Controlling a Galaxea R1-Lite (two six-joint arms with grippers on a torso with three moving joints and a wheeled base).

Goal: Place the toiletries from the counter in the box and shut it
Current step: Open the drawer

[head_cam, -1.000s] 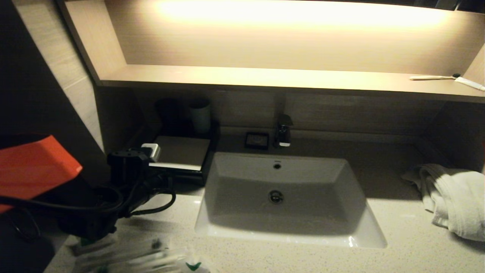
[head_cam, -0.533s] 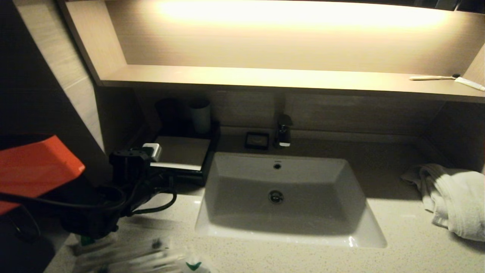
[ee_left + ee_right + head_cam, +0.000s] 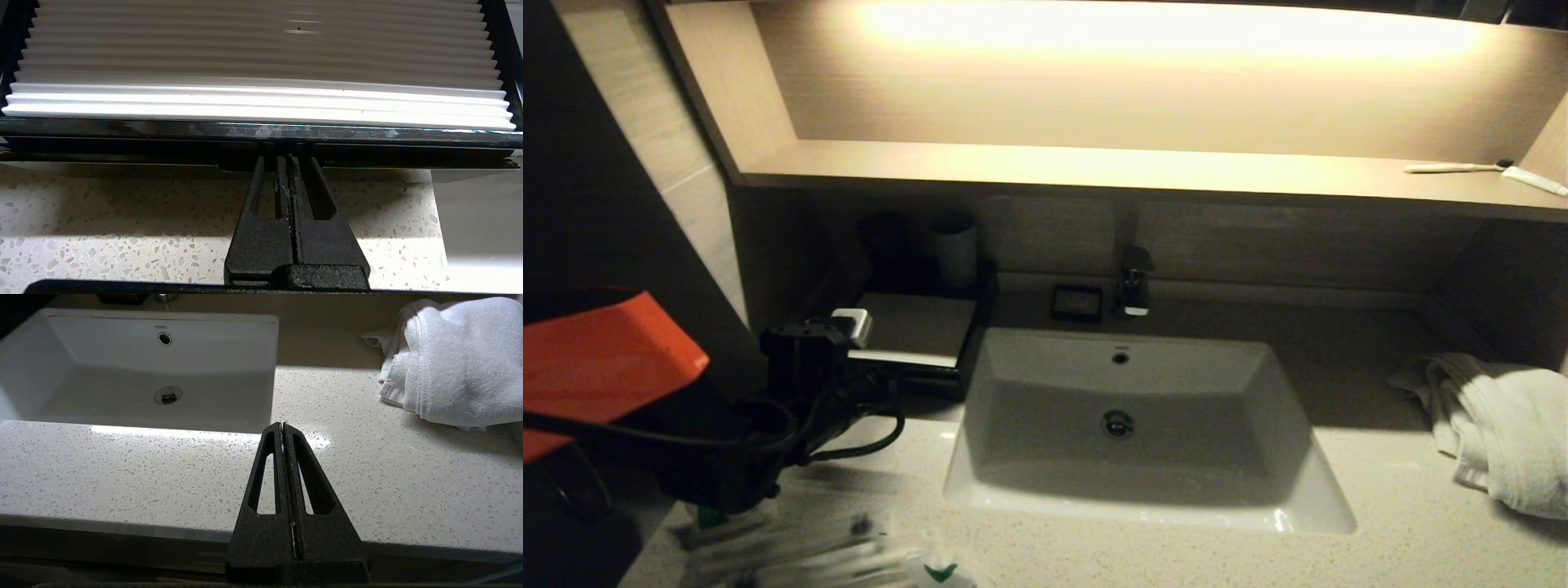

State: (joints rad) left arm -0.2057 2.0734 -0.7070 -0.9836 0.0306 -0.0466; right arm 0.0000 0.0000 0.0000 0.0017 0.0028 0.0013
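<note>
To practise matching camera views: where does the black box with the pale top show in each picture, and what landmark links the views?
Head view: the box stands left of the basin, behind the left gripper.
Left wrist view: the box fills the upper half, the shut fingertips at its front edge.
Right wrist view: not in it.
Shared landmark: the speckled counter.

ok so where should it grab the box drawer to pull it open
Probably at the middle of the box's low black front edge, coming in level from the counter side. The ribbed cream top offers no hold, and the shut left gripper already sits at that edge's centre notch.
</note>
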